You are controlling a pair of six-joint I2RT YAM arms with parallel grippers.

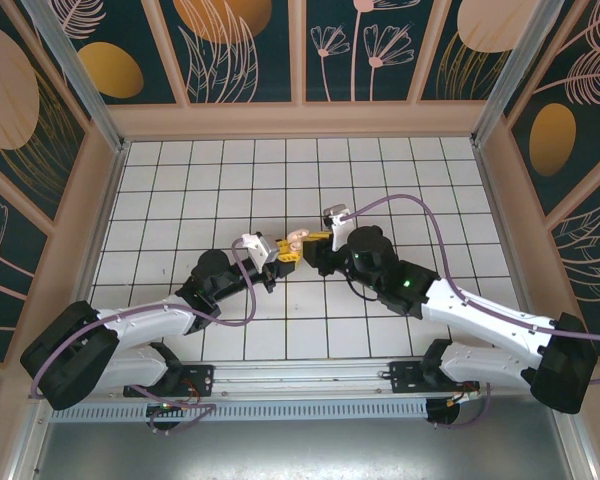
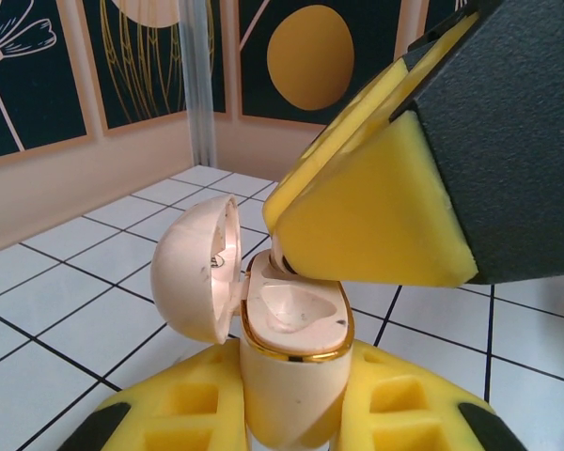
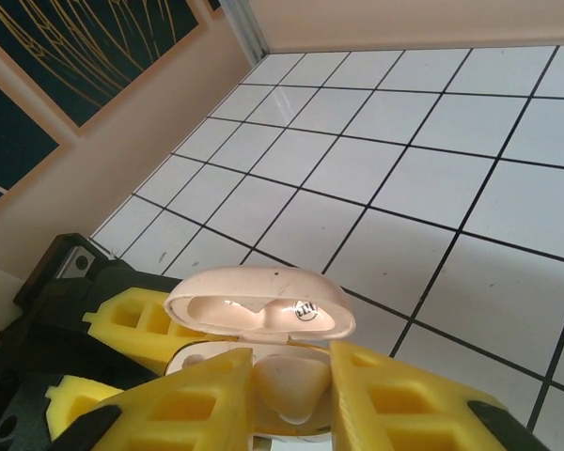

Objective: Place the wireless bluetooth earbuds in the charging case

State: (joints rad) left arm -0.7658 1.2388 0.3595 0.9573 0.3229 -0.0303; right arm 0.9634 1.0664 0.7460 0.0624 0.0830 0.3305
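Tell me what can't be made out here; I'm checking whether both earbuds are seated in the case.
Left wrist view: the right gripper hides the far side of the charging case mouth.
Right wrist view: the fingers and the earbud between them hide the case wells; seated or not, unclear.
Top view: the case is too small to show any earbuds.

1. The cream, gold-rimmed charging case [image 2: 291, 376] is standing upright, clamped between the left gripper's [image 2: 291, 409] fingers, its lid hanging open.
2. A white earbud [image 3: 286, 390] is sitting pinched in the right gripper [image 3: 287, 371], just above the case's opening.
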